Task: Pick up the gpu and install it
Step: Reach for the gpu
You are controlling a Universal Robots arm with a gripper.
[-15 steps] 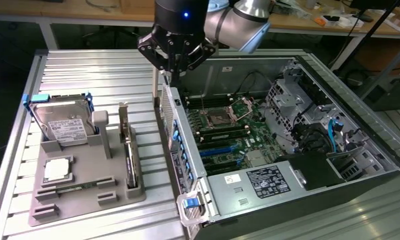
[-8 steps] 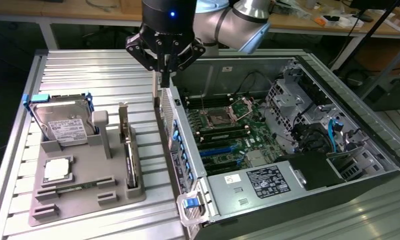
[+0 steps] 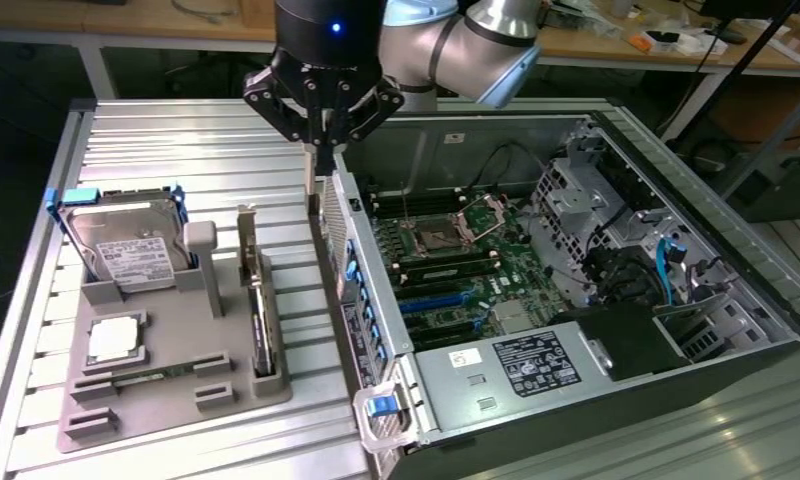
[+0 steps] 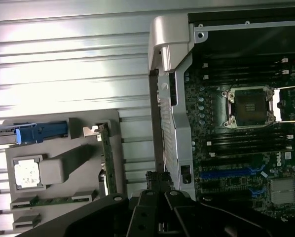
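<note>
The table point(image 3: 173, 140) is showing bare ribbed metal with a satin sheen. At the exterior view's left, the holder tray point(image 3: 173, 385) is looking like matt grey plastic. The gpu point(image 4: 108, 163) standing in it is showing a green board edge and a bright metal bracket. The hard drive point(image 3: 131, 250) is gleaming as silver metal under a white paper label, beside blue plastic rails point(image 3: 77, 196). The gripper point(image 3: 323, 172) is looking black and faintly glossy. The computer case point(image 3: 614, 410) is showing dark matt walls outside, dull grey sheet metal inside.
</note>
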